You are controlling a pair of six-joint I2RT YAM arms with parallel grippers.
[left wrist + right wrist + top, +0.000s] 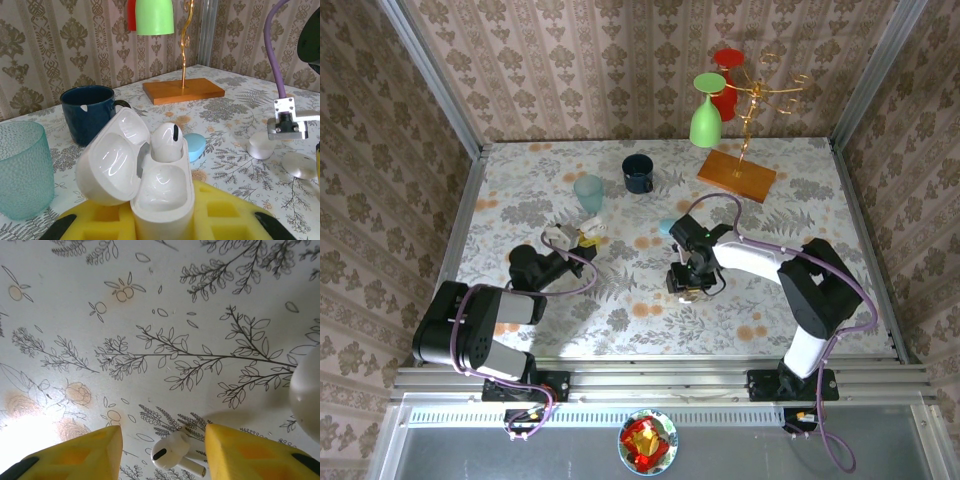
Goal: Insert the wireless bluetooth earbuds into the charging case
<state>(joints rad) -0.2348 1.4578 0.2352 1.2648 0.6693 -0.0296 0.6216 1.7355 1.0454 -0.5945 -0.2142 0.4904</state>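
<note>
The left pincer (165, 227) pinches the one open charging case (160, 200), lower centre, one earbud (166, 142) seated inside. The second earbud (170, 450) lies on the worktop (150, 315), bottom centre, between the fingers of the spread right pincer (161, 440)

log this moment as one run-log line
left fingers: shut on open charging case | seated earbud: in one well | right fingers: open, astride loose earbud on table

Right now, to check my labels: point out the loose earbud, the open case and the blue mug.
loose earbud (169, 449), right wrist view, on its bulb.
open case (164, 216), left wrist view, on its front shell.
blue mug (87, 120), left wrist view, on its side wall.
</note>
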